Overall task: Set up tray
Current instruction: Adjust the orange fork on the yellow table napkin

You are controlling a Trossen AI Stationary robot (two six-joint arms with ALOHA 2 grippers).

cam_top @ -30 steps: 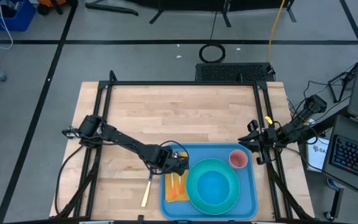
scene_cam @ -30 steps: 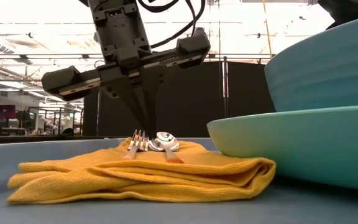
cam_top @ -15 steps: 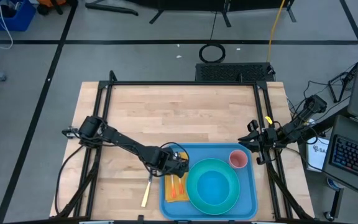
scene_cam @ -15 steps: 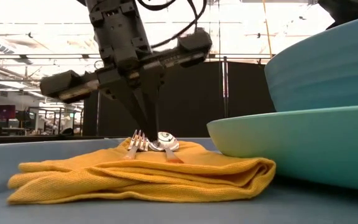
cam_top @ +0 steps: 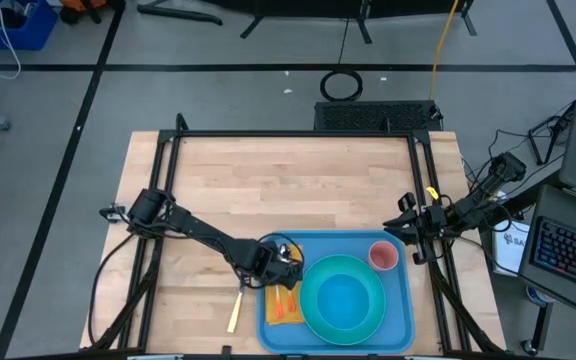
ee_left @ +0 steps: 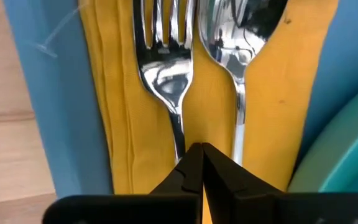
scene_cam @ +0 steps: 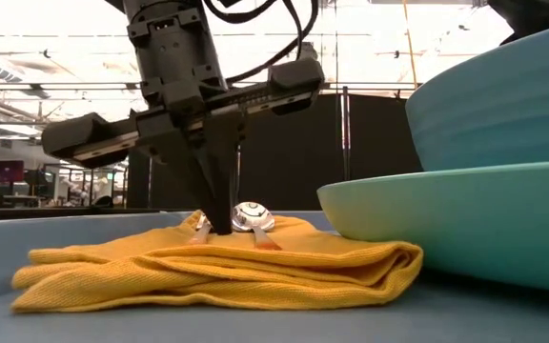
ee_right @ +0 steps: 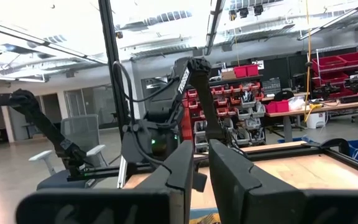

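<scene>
From above, we see a light wooden table (cam_top: 288, 180) in a black frame, with a dark robot arm at each side. The tray (cam_top: 400, 320), a large light-blue rectangle with rounded corners and a raised rim, lies at the near edge of the table, right of centre. On it sit a round turquoise plate (cam_top: 340, 300) with a blue bowl, a small pink cup (cam_top: 383, 256) near the tray's far right corner, and a folded yellow napkin (cam_top: 284, 304) along the tray's left side.

On the napkin we see a silver fork (ee_left: 165, 68) and a silver spoon (ee_left: 241, 56) lying side by side, heads pointing the same way, the spoon on the side nearer the plate. A yellow-handled utensil (cam_top: 236, 310) lies on the bare wood just left of the tray; we cannot tell what kind it is.

The left gripper (ee_left: 201, 163) reaches in from the table's left edge and points straight down over the napkin. Its two dark fingers are pressed together, and the tip sits between the fork and spoon handles; we see nothing held between them.

The right gripper (ee_right: 201, 163) waits at the table's right edge, beside the tray's far right corner. Its fingers stand slightly apart, with nothing between them.
</scene>
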